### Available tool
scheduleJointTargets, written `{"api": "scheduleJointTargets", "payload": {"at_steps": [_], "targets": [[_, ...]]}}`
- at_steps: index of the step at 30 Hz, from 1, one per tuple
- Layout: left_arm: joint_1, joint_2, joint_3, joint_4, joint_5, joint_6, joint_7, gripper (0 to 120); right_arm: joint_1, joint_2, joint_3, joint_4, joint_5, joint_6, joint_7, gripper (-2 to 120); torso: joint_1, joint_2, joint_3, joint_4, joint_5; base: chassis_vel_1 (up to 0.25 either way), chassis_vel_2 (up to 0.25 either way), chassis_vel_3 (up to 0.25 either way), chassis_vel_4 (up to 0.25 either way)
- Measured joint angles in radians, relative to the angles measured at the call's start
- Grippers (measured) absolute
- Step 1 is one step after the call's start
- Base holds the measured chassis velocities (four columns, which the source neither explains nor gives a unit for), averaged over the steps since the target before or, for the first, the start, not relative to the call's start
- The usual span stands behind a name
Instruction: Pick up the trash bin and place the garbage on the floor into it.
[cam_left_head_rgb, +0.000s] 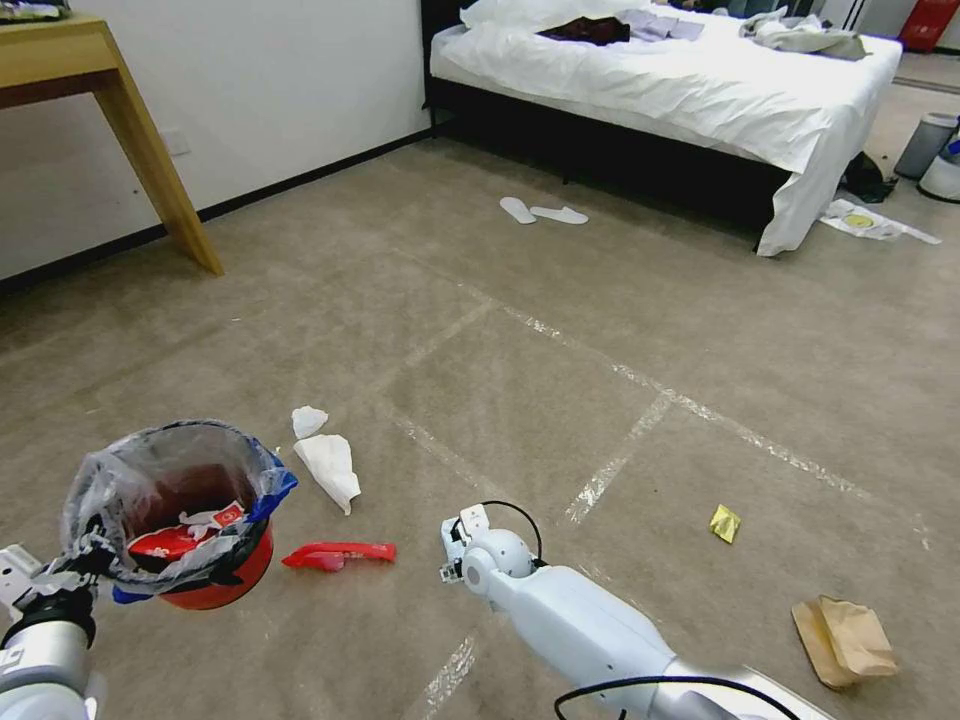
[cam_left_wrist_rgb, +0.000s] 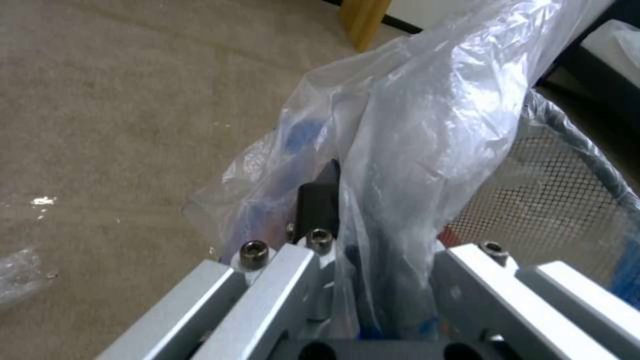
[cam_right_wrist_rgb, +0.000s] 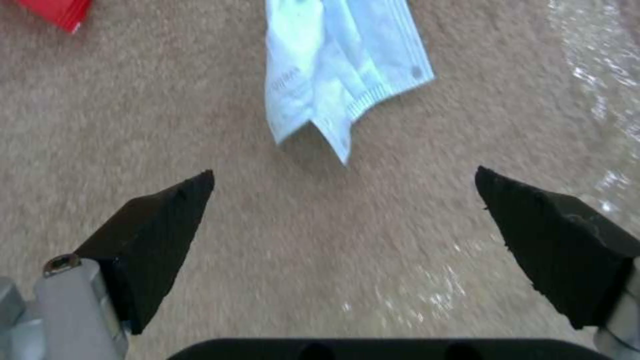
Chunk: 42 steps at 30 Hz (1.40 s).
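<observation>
Two tools at work: left tool (cam_left_head_rgb: 75, 570) pinches the trash bin (cam_left_head_rgb: 185, 520) by its bagged rim, held off the floor (cam_left_head_rgb: 560, 380) to receive litter, while right tool (cam_right_wrist_rgb: 343, 220), spread, hovers near a pale blue piece of trash.

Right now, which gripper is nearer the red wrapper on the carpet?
Right. The right gripper hangs open just beside the red wrapper, on its right in the head view. The left gripper is farther left, shut on the rim of the trash bin, which sits between them.
</observation>
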Motion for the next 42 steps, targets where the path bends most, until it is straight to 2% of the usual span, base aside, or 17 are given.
{"api": "scheduleJointTargets", "payload": {"at_steps": [7, 11, 14, 23, 34, 36, 37, 38, 39, 42], "targets": [[-0.001, 0.000, 0.001, 0.002, -0.001, -0.001, 0.001, 4, 0.010, 0.060, 0.008, -0.102, -0.066, 0.072, -0.081, 96, 0.000, 0.000, 0.000, 0.0000, 0.0001, 0.000, 0.000, 0.000, 0.000], [-0.001, 0.000, 0.000, 0.009, -0.001, -0.005, 0.006, 4, 0.022, 0.124, 0.019, -0.211, -0.165, 0.163, -0.150, 95, 0.000, 0.000, 0.000, 0.0002, 0.0001, 0.000, 0.000, 0.000, 0.000], [0.000, 0.001, -0.003, 0.011, -0.003, -0.006, 0.007, 4, 0.030, 0.146, 0.024, -0.256, -0.195, 0.192, -0.174, 95, 0.000, 0.000, 0.000, 0.0001, 0.0002, 0.000, 0.000, 0.000, 0.000], [0.007, 0.002, -0.009, 0.010, -0.007, -0.009, 0.010, 4, 0.058, 0.150, 0.040, -0.385, -0.281, 0.285, -0.245, 96, 0.000, 0.000, 0.000, -0.0001, 0.0002, 0.000, 0.000, 0.000, 0.000], [0.008, 0.001, -0.009, 0.007, -0.007, -0.017, 0.013, 4, 0.053, 0.148, 0.035, -0.415, -0.296, 0.347, -0.300, 95, 0.000, 0.000, 0.000, 0.0001, 0.0002, 0.000, 0.000, 0.000, 0.000], [0.011, 0.000, -0.009, 0.007, -0.007, -0.022, 0.016, 4, 0.053, 0.148, 0.035, -0.435, -0.306, 0.365, -0.314, 87, 0.000, 0.000, 0.000, 0.0000, 0.0002, 0.000, 0.000, 0.000, 0.000], [0.011, 0.000, -0.009, 0.007, -0.007, -0.022, 0.016, 4, 0.053, 0.148, 0.035, -0.435, -0.306, 0.365, -0.314, 87, 0.000, 0.000, 0.000, 0.0000, 0.0002, 0.000, 0.000, 0.000, 0.000], [0.013, -0.001, -0.009, 0.008, -0.006, -0.023, 0.019, 4, 0.054, 0.148, 0.035, -0.444, -0.311, 0.372, -0.320, 80, 0.000, 0.000, 0.000, 0.0000, 0.0002, 0.000, 0.000, 0.000, 0.000], [0.013, -0.001, -0.009, 0.008, -0.006, -0.023, 0.019, 4, 0.054, 0.148, 0.035, -0.444, -0.311, 0.372, -0.320, 80, 0.000, 0.000, 0.000, 0.0000, 0.0002, 0.000, 0.000, 0.000, 0.000], [0.016, -0.003, -0.009, 0.008, -0.006, -0.024, 0.021, 4, 0.055, 0.147, 0.035, -0.458, -0.323, 0.392, -0.337, 65, 0.000, 0.000, 0.000, 0.0001, 0.0002, 0.000, 0.000, 0.000, 0.000]]}}
